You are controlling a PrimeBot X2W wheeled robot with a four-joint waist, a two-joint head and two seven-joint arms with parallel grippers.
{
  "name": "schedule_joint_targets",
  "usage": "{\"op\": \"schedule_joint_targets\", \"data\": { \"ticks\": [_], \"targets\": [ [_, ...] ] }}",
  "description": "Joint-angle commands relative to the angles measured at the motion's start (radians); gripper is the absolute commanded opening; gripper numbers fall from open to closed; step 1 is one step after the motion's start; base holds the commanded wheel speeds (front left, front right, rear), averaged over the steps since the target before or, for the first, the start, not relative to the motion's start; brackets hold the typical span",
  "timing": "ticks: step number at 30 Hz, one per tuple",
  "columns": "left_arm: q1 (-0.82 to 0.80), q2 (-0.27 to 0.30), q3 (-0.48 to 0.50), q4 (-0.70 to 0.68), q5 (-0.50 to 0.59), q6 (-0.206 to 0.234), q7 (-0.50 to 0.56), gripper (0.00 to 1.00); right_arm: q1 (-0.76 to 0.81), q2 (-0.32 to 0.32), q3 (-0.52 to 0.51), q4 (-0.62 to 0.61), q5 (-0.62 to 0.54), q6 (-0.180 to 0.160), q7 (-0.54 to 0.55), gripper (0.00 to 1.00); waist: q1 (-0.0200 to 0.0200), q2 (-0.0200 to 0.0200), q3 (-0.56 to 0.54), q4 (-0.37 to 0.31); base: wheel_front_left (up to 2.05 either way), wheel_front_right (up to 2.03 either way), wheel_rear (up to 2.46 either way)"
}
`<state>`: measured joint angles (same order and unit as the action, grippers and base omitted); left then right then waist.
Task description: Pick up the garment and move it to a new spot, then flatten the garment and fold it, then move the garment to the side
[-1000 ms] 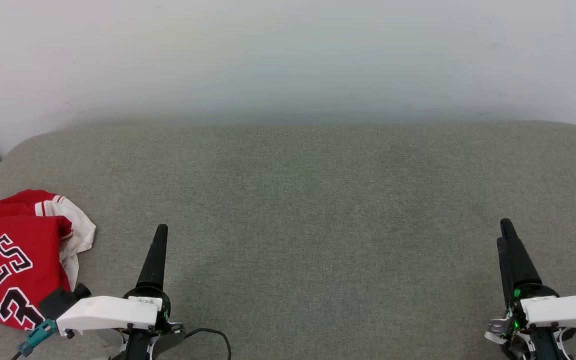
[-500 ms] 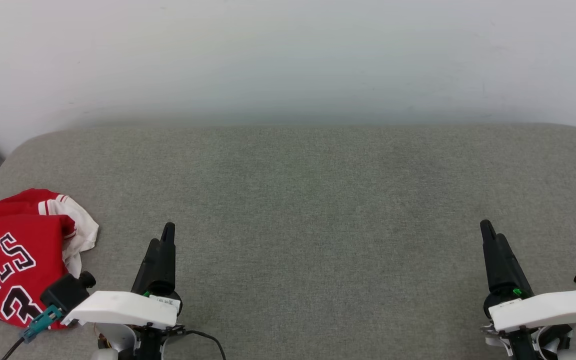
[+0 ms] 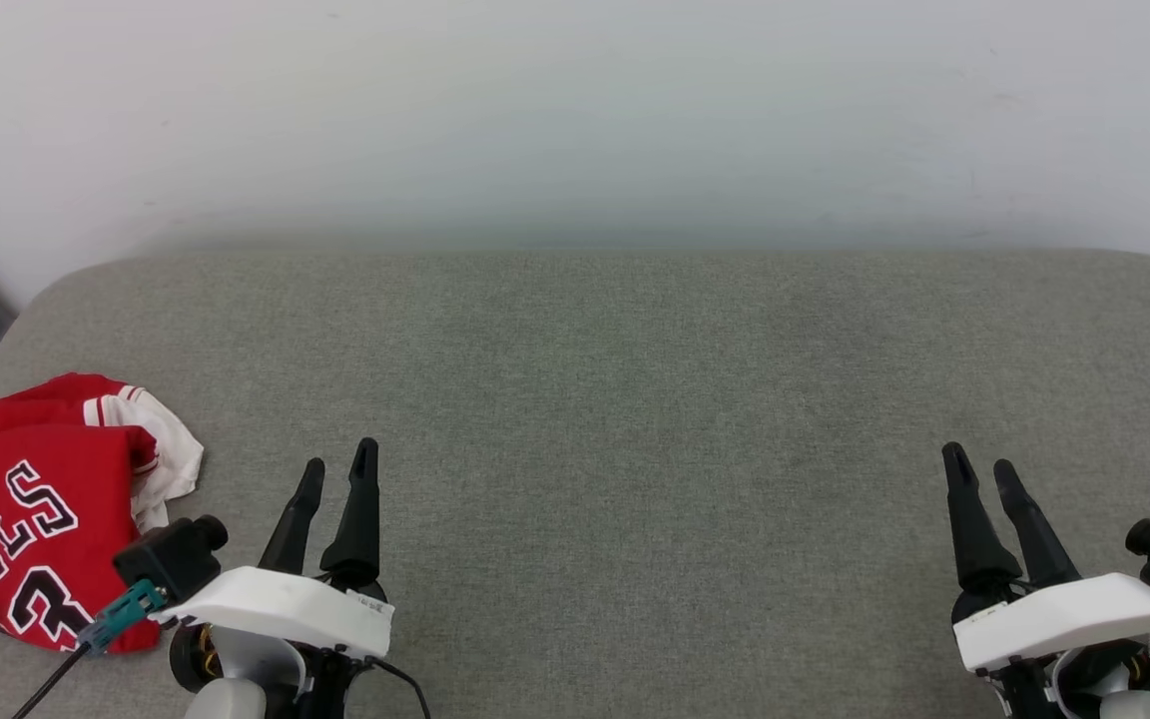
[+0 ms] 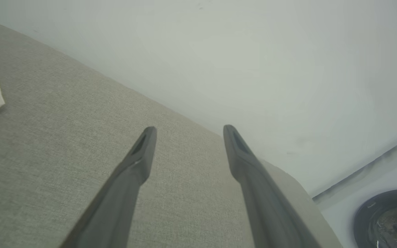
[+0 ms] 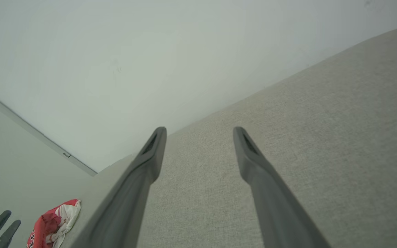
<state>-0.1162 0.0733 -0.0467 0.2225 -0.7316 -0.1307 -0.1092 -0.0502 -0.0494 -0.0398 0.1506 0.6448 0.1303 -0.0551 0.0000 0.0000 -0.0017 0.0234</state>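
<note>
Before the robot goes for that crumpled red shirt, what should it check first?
1. Left hand open with nothing between its fingers: ok.
2. Right hand open with nothing between its fingers: ok.
3. Crumpled red jersey shirt with black lettering in sight, left of the left hand: ok.
4. Shirt lying flat: not ok, it is bunched, with a white sleeve end sticking out.
5. Bare room on the grey fabric cushion for a new spot: ok, the middle is free.
6. Whole shirt resting on the cushion: cannot tell, the head view cuts it off at the left.
</note>
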Motion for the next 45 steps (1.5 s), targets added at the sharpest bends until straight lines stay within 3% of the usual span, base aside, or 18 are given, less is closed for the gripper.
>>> {"op": "schedule_joint_targets", "data": {
  "ticks": [1, 21, 45],
  "targets": [
    [-0.029, 0.011, -0.008, -0.006, 0.048, 0.0, -0.011, 1.0, -0.003, -0.002, -0.001, -0.02, -0.04, 0.0, -0.004, 1.0, 0.0, 0.0, 0.0, 0.001, 0.0, 0.0, 0.0],
    [-0.054, 0.038, -0.067, 0.02, 0.32, 0.015, -0.064, 1.0, 0.02, -0.002, -0.006, -0.068, -0.276, 0.0, -0.026, 1.0, 0.0, 0.0, 0.001, 0.009, 0.0, 0.0, 0.0],
    [-0.061, 0.031, -0.098, 0.059, 0.491, 0.014, -0.117, 1.0, 0.045, -0.002, -0.005, -0.09, -0.461, 0.0, -0.048, 1.0, 0.0, 0.0, -0.001, 0.02, 0.0, 0.0, 0.0]
  ]
}}
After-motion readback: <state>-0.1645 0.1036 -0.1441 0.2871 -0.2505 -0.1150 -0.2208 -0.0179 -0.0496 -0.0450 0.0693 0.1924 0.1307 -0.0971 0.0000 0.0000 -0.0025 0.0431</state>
